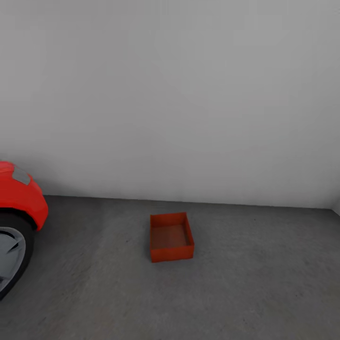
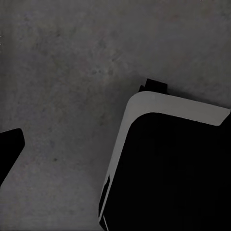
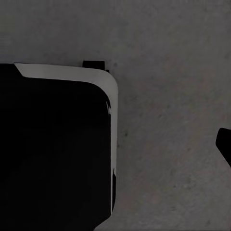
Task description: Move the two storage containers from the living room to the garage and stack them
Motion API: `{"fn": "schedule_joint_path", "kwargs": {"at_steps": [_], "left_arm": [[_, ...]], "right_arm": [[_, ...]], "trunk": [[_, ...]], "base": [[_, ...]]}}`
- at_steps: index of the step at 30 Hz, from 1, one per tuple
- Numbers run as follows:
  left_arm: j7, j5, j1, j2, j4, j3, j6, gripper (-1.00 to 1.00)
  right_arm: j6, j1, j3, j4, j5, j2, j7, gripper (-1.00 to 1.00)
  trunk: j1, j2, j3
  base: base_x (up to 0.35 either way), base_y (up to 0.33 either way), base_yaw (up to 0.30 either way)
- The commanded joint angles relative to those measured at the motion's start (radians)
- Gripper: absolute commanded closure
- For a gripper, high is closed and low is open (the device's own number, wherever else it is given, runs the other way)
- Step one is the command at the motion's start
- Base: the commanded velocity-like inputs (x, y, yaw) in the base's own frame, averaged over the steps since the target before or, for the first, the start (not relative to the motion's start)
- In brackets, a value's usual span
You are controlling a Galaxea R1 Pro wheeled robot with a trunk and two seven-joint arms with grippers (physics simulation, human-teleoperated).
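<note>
A plain white wall point(image 1: 170, 94) takes up the upper half and more of the head view, meeting the ground in a straight seam that runs across the picture. Below it spreads the dark grey, matte, concrete-like floor point(image 1: 264, 283), mottled with faint lighter patches. At the left edge of the head view stands the glossy red car point(image 1: 21, 196), of which a rounded front corner with a pale grey lamp shows, and under it a black tyre with a silver-grey wheel point(image 1: 9, 257) resting on the floor.

Near the middle of the head view, well apart from the car and a little out from the wall, sits one orange-red rectangular storage container point(image 1: 171, 237) with thin plain walls. It stands upright on the floor, open side up, its inside bare, turned slightly askew to the wall seam.

In the left wrist view, the same grey floor lies below a large black body with a pale grey rounded rim point(image 2: 168, 103), part of the robot's own base or trunk by the look of it; a dark tip juts in at one edge, too little to tell whether the left hand is released or clenched. The right wrist view gives a like black-and-grey body point(image 3: 72, 74) over the floor, with a small dark tip at the edge; the right hand's state cannot be told either.
</note>
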Motion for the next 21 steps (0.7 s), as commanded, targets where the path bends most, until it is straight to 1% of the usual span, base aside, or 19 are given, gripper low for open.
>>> {"fn": "schedule_joint_path", "kwargs": {"at_steps": [1, 21], "left_arm": [[0.001, 0.005, 0.0, 0.001, 0.0, 0.004, -0.004, -1.0], [0.001, 0.002, 0.001, 0.003, -0.005, 0.0, -0.004, -1.0]], "right_arm": [[-0.006, -0.001, 0.009, 0.003, -0.01, 0.0, 0.0, -1.0], [-0.006, -0.001, 0.008, 0.003, -0.01, 0.0, 0.001, -1.0]], "trunk": [[0.0, -0.001, 0.001], [0.0, -0.001, 0.031]], "base": [[0.0, 0.0, 0.009], [0.0, 0.0, 0.001]]}}
